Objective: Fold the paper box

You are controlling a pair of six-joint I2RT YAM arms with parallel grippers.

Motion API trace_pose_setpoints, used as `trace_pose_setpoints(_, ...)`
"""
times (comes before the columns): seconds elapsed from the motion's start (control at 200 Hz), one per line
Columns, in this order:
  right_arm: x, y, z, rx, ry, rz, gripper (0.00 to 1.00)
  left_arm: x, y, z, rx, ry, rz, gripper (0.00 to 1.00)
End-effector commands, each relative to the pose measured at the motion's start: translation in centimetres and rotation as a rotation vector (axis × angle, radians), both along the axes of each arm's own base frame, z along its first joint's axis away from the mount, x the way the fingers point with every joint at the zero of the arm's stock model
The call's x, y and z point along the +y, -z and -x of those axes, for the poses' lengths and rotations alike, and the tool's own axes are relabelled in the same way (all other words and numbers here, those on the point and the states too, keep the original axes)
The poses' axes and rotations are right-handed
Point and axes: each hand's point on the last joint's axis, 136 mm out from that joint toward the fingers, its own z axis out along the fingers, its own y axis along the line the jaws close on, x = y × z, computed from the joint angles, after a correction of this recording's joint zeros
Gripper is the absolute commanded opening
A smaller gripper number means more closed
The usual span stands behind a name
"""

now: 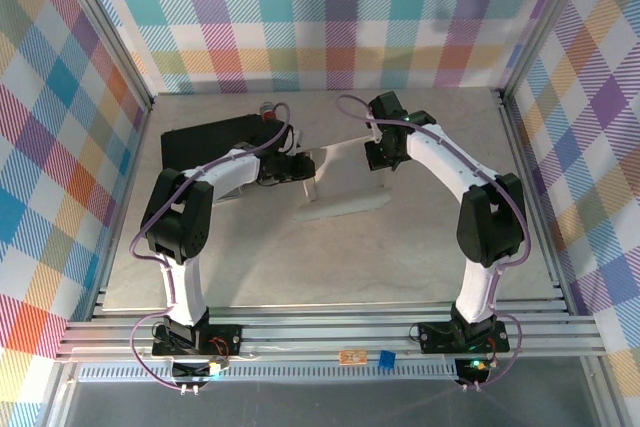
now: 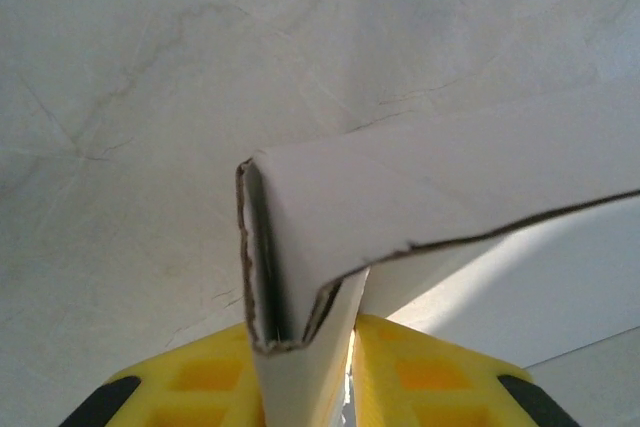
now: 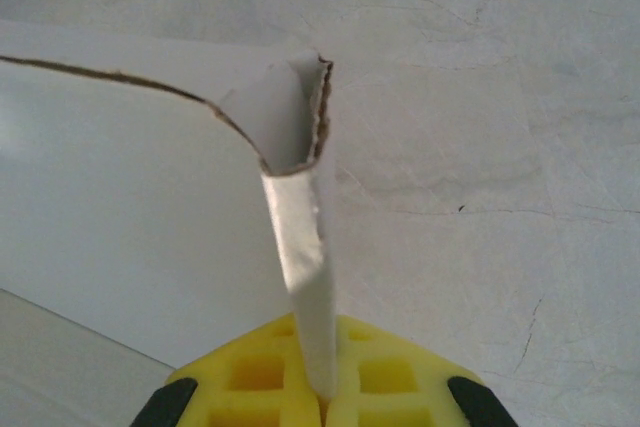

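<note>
Far L, back of the bench: black case lies flat, and we see the L arm crossing its front-R corner.

Next along, the L claw sits at the L end of the paper box, low over the bench. L wrist cam: a doubled-over flap of the box stands up btwn the yellow fingers of the L claw. Brown raw edge shows round the fold, and the corner is bent into a narrow U. L finger looks flush on the card, but there's a thin bright sliver on the R side. So we can't tell if it's clamped or just sitting around the flap.

Mid: the box is a white sheet at centre-bench btwn the two claws. Main panel is flat, near edge runs L-R, end flaps are lifted.

R end: the R claw is at the box's back-R corner, pointing down. R wrist cam: the R claw is closed on the box, w/ a narrow strip of flap pinched btwn its yellow fingers and no gap visible. Above the pinch the flap curls into a small loop w/ a brown cut edge. The rest of the box spreads L of it over the grey marbled bench.

Plaid walls stand on three sides.
</note>
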Motion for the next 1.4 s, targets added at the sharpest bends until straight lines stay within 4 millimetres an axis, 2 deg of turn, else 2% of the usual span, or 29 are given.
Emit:
trace_pose_setpoints(0.0, 0.1, 0.1, 0.0, 0.017, 0.0, -0.02, 0.0, 0.4, -0.4, 0.1, -0.021, -0.002, 0.011, 0.23)
trace_pose_setpoints(0.23, 0.1, 0.3, -0.1, 0.02, 0.013, -0.022, 0.0, 0.6, 0.0, 0.6, -0.014, -0.003, 0.001, 0.11)
trace_pose_setpoints(0.36, 0.1, 0.0, -0.2, 0.016, 0.02, -0.024, 0.0, 1.0, 0.4, 0.6, -0.013, -0.012, -0.057, 0.0)
trace_pose_setpoints(0.595, 0.1, -0.3, 0.0, 0.016, 0.031, -0.033, 0.0, 2.1, 1.7, 1.3, 0.012, -0.046, -0.233, 0.0)
trace_pose_setpoints(0.93, -0.1, -0.6, 0.2, 0.007, 0.046, -0.006, 0.0, 4.1, 2.1, 2.1, -0.003, -0.147, -0.556, 0.0)
trace_pose_setpoints(1.28, -0.2, -0.4, 0.2, 0.014, 0.055, 0.009, 0.0, 5.7, 2.3, 2.8, -0.007, -0.192, -0.735, 0.0)
trace_pose_setpoints(1.395, 0.0, -0.3, 0.2, 0.018, 0.052, -0.002, 0.0, 5.0, 2.3, 2.8, -0.015, -0.166, -0.717, 0.0)
